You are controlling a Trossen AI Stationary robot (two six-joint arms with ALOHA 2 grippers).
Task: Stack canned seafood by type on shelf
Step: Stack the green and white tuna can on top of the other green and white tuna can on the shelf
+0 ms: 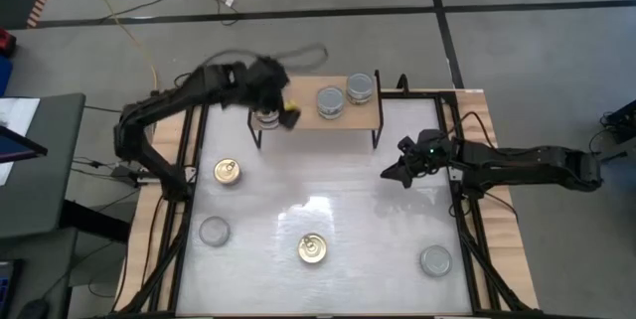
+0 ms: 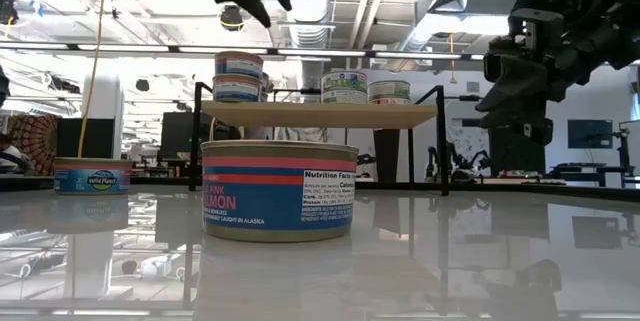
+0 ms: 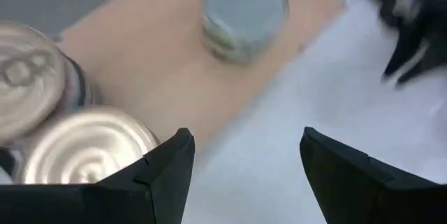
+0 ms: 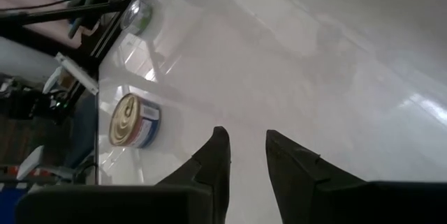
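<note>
Left gripper [image 1: 281,110] hung over the left end of the shelf [image 1: 343,117], upper centre of the high view, fingers spread and holding nothing. In its wrist view the two dark fingers [image 3: 164,175] framed bare white table, with two gold-lidded tins [image 3: 84,147] close beside them on the wood — one seen higher than the other.

The low view showed a two-tin stack [image 2: 238,76] at the shelf's left and another tin behind it, with the gripper above it at the frame's top edge. Two silver-lidded tins [image 1: 346,93] sat side by side toward the shelf's right end.

Right gripper [image 1: 397,172] hovered over the table just right of the shelf's right legs, fingers [image 4: 216,158] parted only slightly, empty.

Loose on the white table [image 1: 368,220] — a gold-lidded tin [image 1: 228,171] at left, another [image 1: 313,249] at lower centre, silver-lidded ones at lower left [image 1: 214,231] and lower right [image 1: 435,259], all well apart. The pink salmon tin [image 2: 279,190] filled the low view's foreground, hiding part of the shelf's legs.
</note>
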